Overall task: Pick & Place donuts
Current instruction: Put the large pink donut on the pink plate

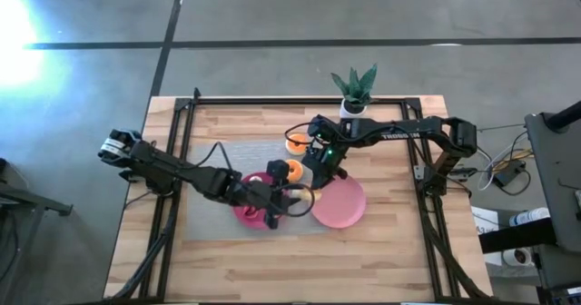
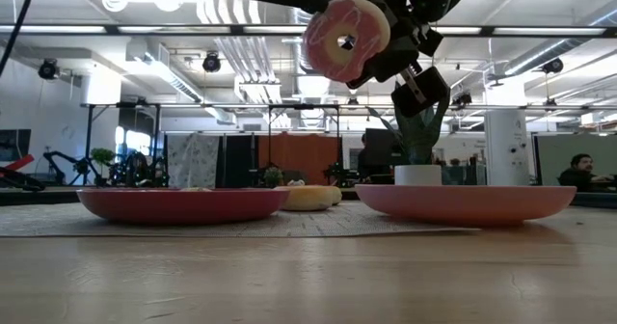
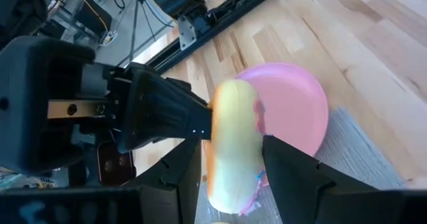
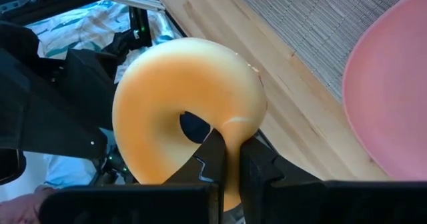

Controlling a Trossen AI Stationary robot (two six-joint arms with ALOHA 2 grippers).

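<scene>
Wooden counter (image 1: 381, 241), grey mat | left end effector (image 3: 230, 161) part open at pink-iced toy donut (image 3: 233, 144) mid-frame over pale pink plate (image 1: 340, 205) | right end effector (image 4: 227, 161) pinching the same donut (image 4: 187, 144) | placements pending; others on mat.

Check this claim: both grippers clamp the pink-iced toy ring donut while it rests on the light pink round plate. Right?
No. The low view shows the pink-iced toy ring donut held aloft, clear of the light pink round plate, not resting on it. Only the right gripper clamps it.
</scene>
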